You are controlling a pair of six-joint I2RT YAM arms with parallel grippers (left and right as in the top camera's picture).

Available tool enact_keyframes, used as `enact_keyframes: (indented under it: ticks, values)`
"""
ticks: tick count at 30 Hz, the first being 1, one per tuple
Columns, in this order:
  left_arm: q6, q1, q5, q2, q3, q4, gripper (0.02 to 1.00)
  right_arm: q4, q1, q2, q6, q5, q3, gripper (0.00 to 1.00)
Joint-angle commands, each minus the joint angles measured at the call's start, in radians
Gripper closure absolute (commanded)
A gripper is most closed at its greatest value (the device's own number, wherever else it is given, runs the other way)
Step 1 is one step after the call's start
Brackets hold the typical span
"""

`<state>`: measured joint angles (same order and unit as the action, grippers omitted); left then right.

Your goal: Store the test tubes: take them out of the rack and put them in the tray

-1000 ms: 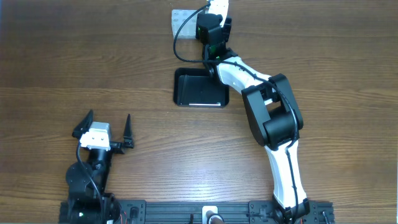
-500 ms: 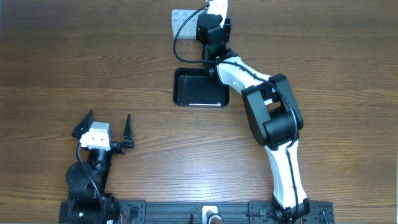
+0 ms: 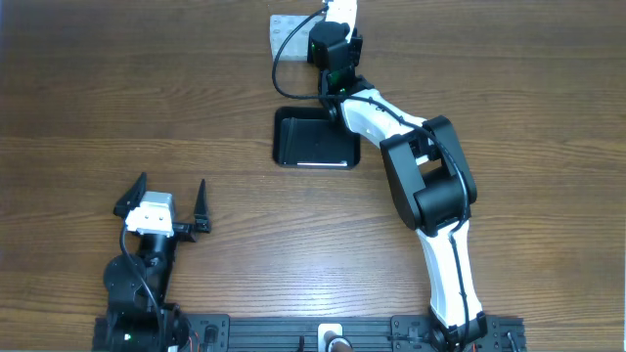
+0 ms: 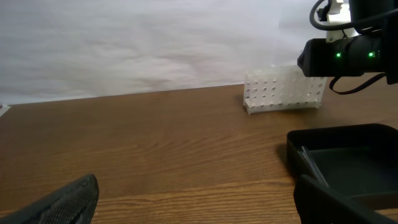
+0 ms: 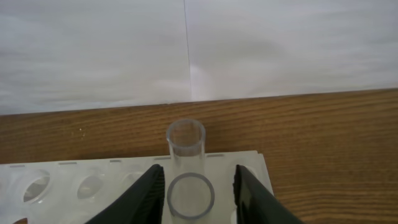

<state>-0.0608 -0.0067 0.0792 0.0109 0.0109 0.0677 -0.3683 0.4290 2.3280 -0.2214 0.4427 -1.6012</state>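
Right arm (image 3: 430, 176) hides part of the rack (image 3: 284, 24); tray (image 4: 336, 132) cut off

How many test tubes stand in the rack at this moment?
2. The tubes stand upright in holes near the end of the rack, and the open right tool straddles one. Others may be hidden, as part of the rack is covered.

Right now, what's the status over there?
Right claw open, straddling clear cylindrical test tube in white plastic rack. Left claw open, near base. Nothing between rack and black rectangular tray.
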Motion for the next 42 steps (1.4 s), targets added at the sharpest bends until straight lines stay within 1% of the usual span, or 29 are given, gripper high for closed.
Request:
enact_keyframes:
  ticks: [1, 5, 33, 42]
  values:
    - [-0.011, 0.005, 0.014, -0.008, -0.005, 0.002, 0.018, -0.006, 0.003, 0.013, 0.013, -0.008, -0.024, 0.654]
    - [-0.011, 0.005, 0.014, -0.008, -0.005, 0.002, 0.018, -0.005, 0.003, 0.014, 0.013, -0.008, -0.024, 0.7]
    - [-0.01, 0.005, 0.014, -0.008, -0.005, 0.002, 0.018, -0.005, 0.003, 0.013, 0.013, -0.016, -0.024, 0.822]
    - [-0.01, 0.005, 0.014, -0.008, -0.005, 0.002, 0.018, -0.005, 0.001, 0.013, 0.029, -0.016, -0.024, 0.851]
